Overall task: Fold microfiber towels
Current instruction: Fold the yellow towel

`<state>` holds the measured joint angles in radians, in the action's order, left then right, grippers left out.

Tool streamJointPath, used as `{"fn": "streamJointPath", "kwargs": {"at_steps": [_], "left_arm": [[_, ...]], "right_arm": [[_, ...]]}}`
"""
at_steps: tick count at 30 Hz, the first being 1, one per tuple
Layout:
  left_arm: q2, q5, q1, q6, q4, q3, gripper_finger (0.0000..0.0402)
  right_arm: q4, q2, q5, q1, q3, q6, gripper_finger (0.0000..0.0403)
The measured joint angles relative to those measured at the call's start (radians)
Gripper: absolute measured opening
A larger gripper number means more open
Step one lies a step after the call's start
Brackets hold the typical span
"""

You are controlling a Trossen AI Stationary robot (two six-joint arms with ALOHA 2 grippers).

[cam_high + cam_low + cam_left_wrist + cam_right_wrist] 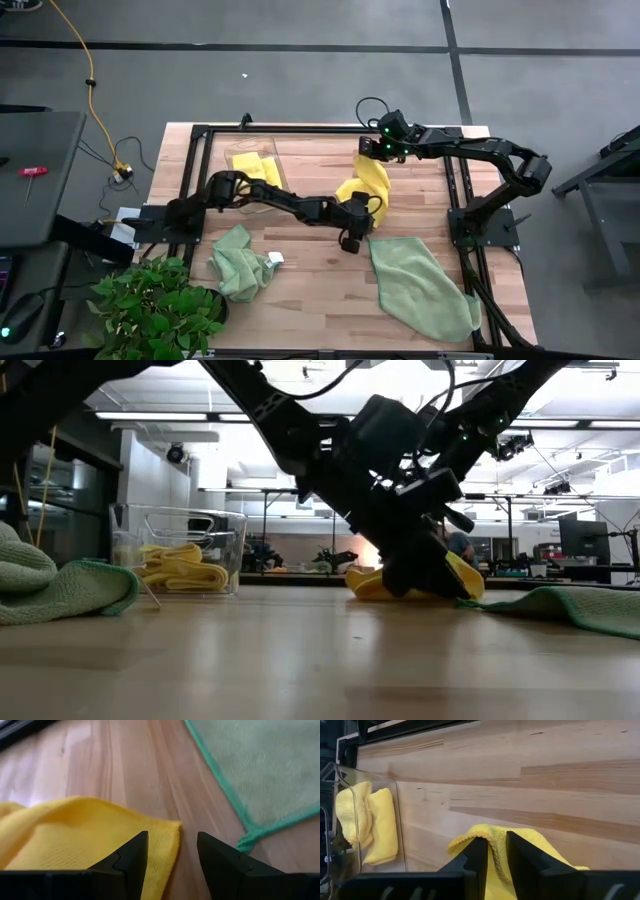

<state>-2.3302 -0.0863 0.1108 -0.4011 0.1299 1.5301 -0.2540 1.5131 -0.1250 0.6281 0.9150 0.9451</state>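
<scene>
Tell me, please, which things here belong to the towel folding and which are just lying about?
Job: yellow towel between both grippers; flat green towel; crumpled green towel; folded yellow towels in the clear bin.
Lying about: potted plant; yellow cable.

A pale wooden tabletop (310, 270) with a black metal frame along its edges carries a clear plastic bin (252, 160) near its far left corner. A leafy green plant (155, 305) stands at the tabletop's near left corner. Off the left edge, a yellow cable (90, 80) runs across the grey floor.
</scene>
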Motion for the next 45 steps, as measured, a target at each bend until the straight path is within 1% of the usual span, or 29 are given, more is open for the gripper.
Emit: {"fn": "streamJointPath", "kwargs": {"at_steps": [5,9,12,15,17,20,21,25,28,31,35,40,43,45], "left_arm": [[-0.008,0.053,0.007,0.002,0.004,0.000,0.0159],[-0.018,0.028,0.007,-0.010,0.016,0.001,0.0157],[-0.018,0.022,0.006,-0.011,0.014,0.001,0.0147],[-0.019,0.007,0.005,-0.011,0.014,0.001,0.0117],[-0.020,0.008,0.005,-0.010,0.012,0.001,0.0084],[-0.021,0.007,0.004,0.023,0.008,0.001,0.0024],[-0.021,0.007,0.004,0.038,0.007,0.000,0.0013],[-0.021,-0.016,0.004,0.075,0.002,0.000,0.0011],[-0.021,-0.022,0.005,0.092,-0.011,0.001,0.0002],[-0.005,-0.027,0.007,0.141,-0.085,0.001,0.0001],[0.027,0.028,0.015,0.186,-0.213,0.003,0.0000],[0.074,0.094,0.036,0.189,-0.364,0.001,0.0000],[0.115,0.113,0.057,0.190,-0.475,-0.004,0.0000],[0.141,0.121,0.074,0.190,-0.503,-0.022,0.0000]], "right_arm": [[0.006,0.000,0.000,0.000,0.000,0.002,0.0062],[0.011,0.000,-0.001,0.000,0.000,0.025,0.0062],[0.020,0.000,-0.006,-0.006,0.000,0.042,0.0062],[0.034,0.000,-0.007,-0.017,0.000,0.046,0.0063],[0.039,0.000,-0.007,-0.027,0.000,0.054,0.0063],[0.044,0.000,-0.007,-0.040,0.000,0.071,0.0063],[0.044,0.000,-0.007,-0.044,0.000,0.071,0.0063],[0.044,0.000,-0.006,-0.054,0.000,0.071,0.0063],[0.046,0.000,-0.006,-0.053,0.000,0.071,0.0063],[0.049,0.000,-0.005,-0.053,0.000,0.069,0.0063],[0.055,0.000,0.003,-0.052,0.000,0.048,0.0063],[0.068,-0.001,0.003,-0.052,0.000,0.040,0.0063],[0.064,-0.001,0.003,-0.052,0.000,0.020,0.0063],[0.063,-0.001,0.004,-0.052,0.000,0.014,0.0063]]}}
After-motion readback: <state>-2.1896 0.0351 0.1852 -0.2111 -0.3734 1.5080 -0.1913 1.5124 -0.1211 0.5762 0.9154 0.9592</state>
